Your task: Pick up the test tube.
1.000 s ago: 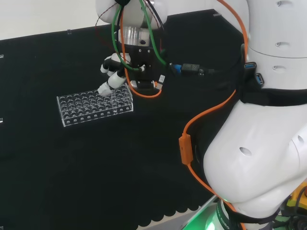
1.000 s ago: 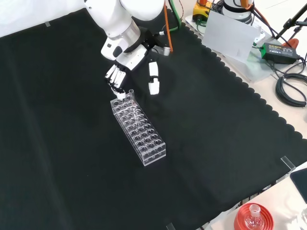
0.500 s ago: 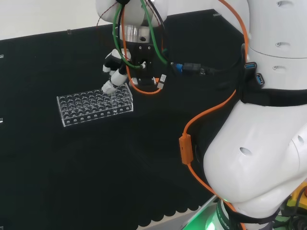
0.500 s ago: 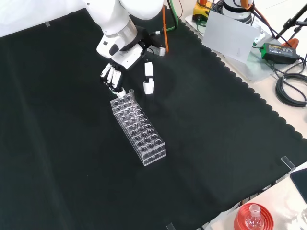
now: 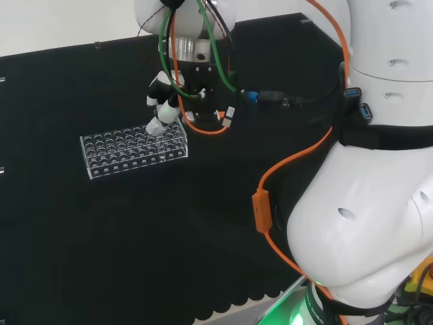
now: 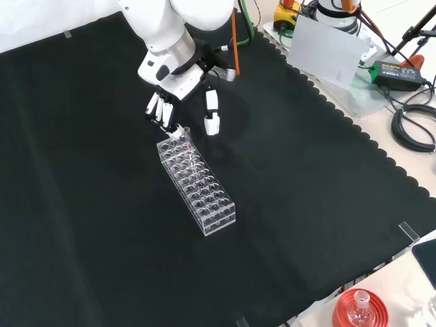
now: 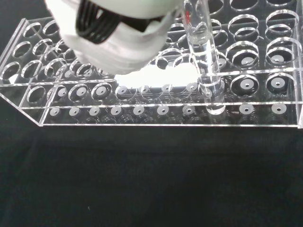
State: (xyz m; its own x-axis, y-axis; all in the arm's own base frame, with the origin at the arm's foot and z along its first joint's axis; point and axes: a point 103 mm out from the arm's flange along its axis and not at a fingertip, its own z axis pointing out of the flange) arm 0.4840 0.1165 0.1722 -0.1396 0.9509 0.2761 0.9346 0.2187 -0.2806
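A clear plastic rack (image 6: 204, 194) with several rows of holes lies on the black cloth, left of centre in the head view (image 5: 128, 152). One clear test tube (image 6: 185, 131) stands upright in a hole at the rack's far end; the wrist view shows it close up (image 7: 204, 52) inside the rack (image 7: 142, 118). The hand (image 6: 167, 95) hangs just above that end, its fingers (image 6: 159, 112) pointing down beside the tube and its thumb (image 6: 212, 116) spread apart on the other side. In the head view the hand (image 5: 162, 101) reaches down to the rack's right end. It is open and touches nothing that I can see.
The arm's white links (image 5: 379, 169) and an orange cable (image 5: 264, 203) take up the head view's right. Off the cloth in the front view are a red ribbed stand with a flask (image 6: 360, 310), a white sheet (image 6: 327, 51) and a power brick with cables (image 6: 398, 71).
The hand has turned a little and shifted slightly over the rack's end, with its thumb drawn nearer the tube. Rack and tube have stayed in place.
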